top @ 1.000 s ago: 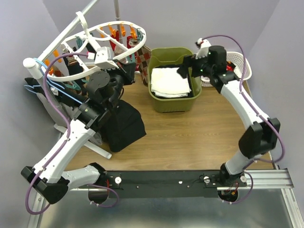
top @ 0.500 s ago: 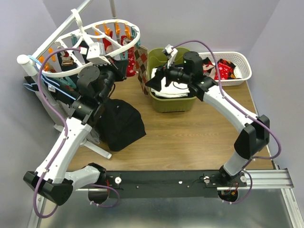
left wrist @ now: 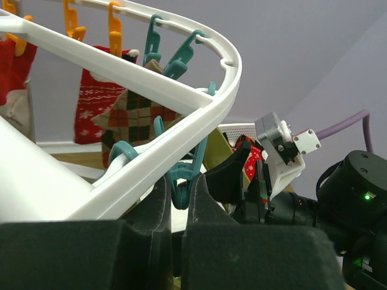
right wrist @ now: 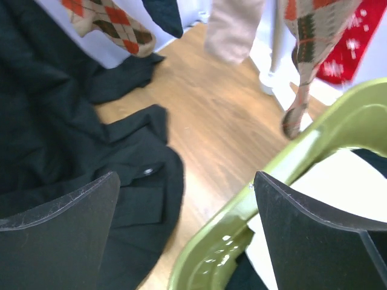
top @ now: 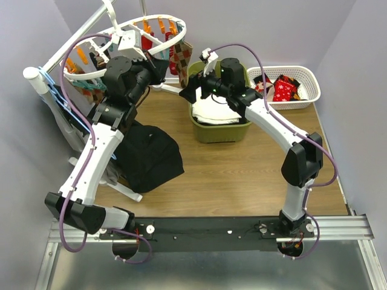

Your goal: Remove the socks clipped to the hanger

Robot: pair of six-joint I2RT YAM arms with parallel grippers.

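Note:
The hanger (top: pixel 158 26), a white oval frame, is tilted up at the back left with teal and orange clips under its rim (left wrist: pixel 181 124). My left gripper (top: pixel 160 67) sits just beneath the rim, shut on a teal clip (left wrist: pixel 179 196). Socks hang from other clips: an argyle sock (left wrist: pixel 136 118) and a red sock (left wrist: pixel 97 103). My right gripper (top: pixel 186 92) is open and empty, hovering over the left rim of the green bin (right wrist: pixel 290 169). Above it dangle an argyle sock (right wrist: pixel 308 36), a beige sock (right wrist: pixel 233 27) and a red sock (right wrist: pixel 351 48).
An olive bin (top: pixel 221 134) holds a folded white cloth (top: pixel 217 109). A white mesh basket (top: pixel 290 106) with red socks stands at the back right. A large black garment (top: pixel 151 160) lies on the table's left side, beside the white rack pole (top: pixel 54 90).
My right arm has swung left from the bin's right side to its left rim, staying open. The left arm has pushed back and up with the hanger, still shut.

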